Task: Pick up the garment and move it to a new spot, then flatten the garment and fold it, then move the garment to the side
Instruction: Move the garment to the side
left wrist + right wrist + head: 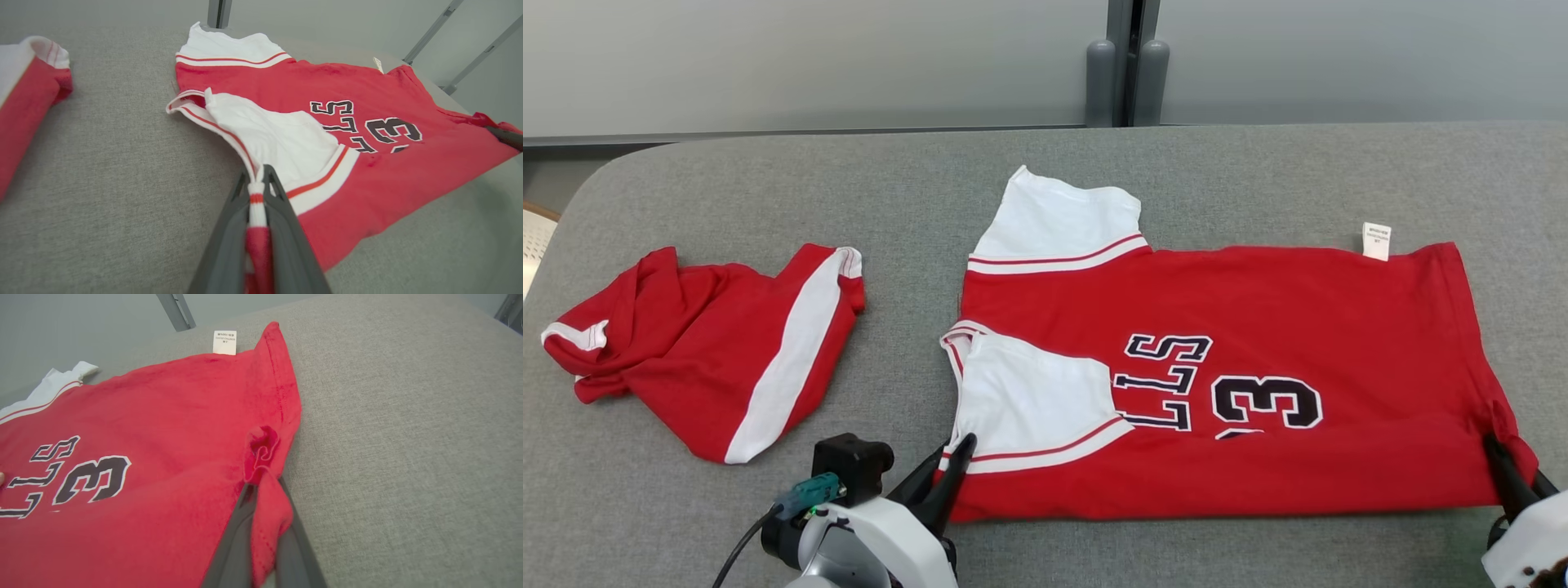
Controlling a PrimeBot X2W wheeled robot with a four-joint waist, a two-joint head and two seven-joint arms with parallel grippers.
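1. Head view: the garment [1258, 327], a red jersey with white sleeves and dark lettering, lies partly folded on the grey bench [1094, 155], its near edge held up by both grippers. Its sleeves point to the robot's left and its hem to the right.
2. The near white sleeve [1029, 392] is folded in over the red chest. The far sleeve [1058, 216] sticks out past the garment's far edge.
3. A small white label [1376, 241] pokes out at the far right corner.
4. The left gripper [960, 457] sits at the garment's near left corner. In the left wrist view the left gripper [256, 173] is clamped on a bunched strip of white-and-red striped trim, which runs down between its dark fingers.
5. The right gripper [1499, 453] sits at the near right corner, on the hem. In the right wrist view the right gripper [263, 486] is pinched on a puckered fold of red hem [261, 449].
6. A second red garment [711, 351] with a white stripe lies crumpled on the bench, well to the left and apart from the jersey.
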